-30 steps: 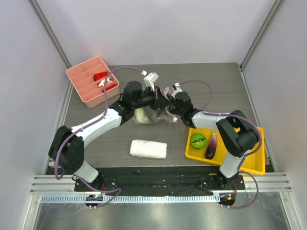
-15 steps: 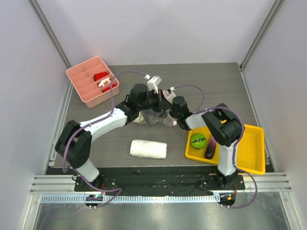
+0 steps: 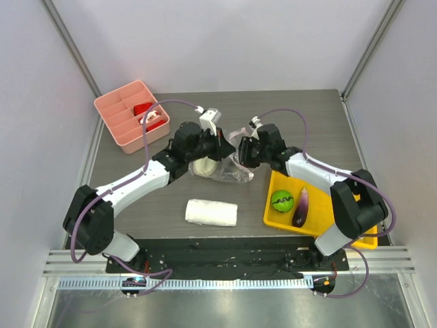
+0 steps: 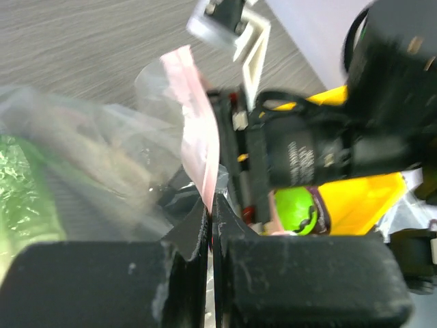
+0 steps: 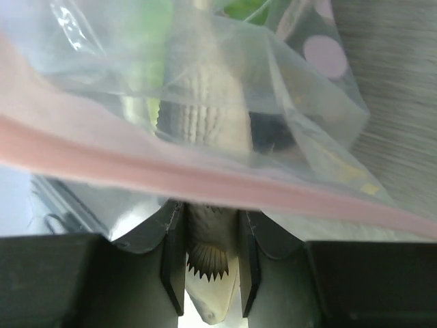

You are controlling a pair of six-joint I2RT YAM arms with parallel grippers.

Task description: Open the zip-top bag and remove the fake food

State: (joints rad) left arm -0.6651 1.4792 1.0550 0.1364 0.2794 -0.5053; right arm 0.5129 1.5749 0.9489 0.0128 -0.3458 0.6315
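Note:
The zip-top bag (image 3: 229, 171), clear with a pink zip strip (image 4: 196, 130), lies mid-table between both arms. My left gripper (image 4: 210, 205) is shut on the pink strip at the bag's mouth. My right gripper (image 5: 208, 215) reaches in under the strip (image 5: 205, 186), its jaws shut on the pale ribbed base of the cabbage (image 5: 205, 123). From above, the cabbage (image 3: 202, 166) shows through the plastic beside the left gripper (image 3: 217, 149), with the right gripper (image 3: 244, 153) close by. The green striped ball (image 3: 282, 200) and purple eggplant (image 3: 301, 207) lie in a yellow tray (image 3: 355, 219).
A folded white towel (image 3: 212, 212) lies near the front, just below the bag. A pink divided box (image 3: 123, 123) with red-white items stands at the back left. The yellow tray sits at the table's right front, under the right arm's forearm.
The right gripper's jaws have closed from wide onto the cabbage inside the bag. Both wrists and the bag have shifted slightly; the left gripper has kept its hold on the strip.

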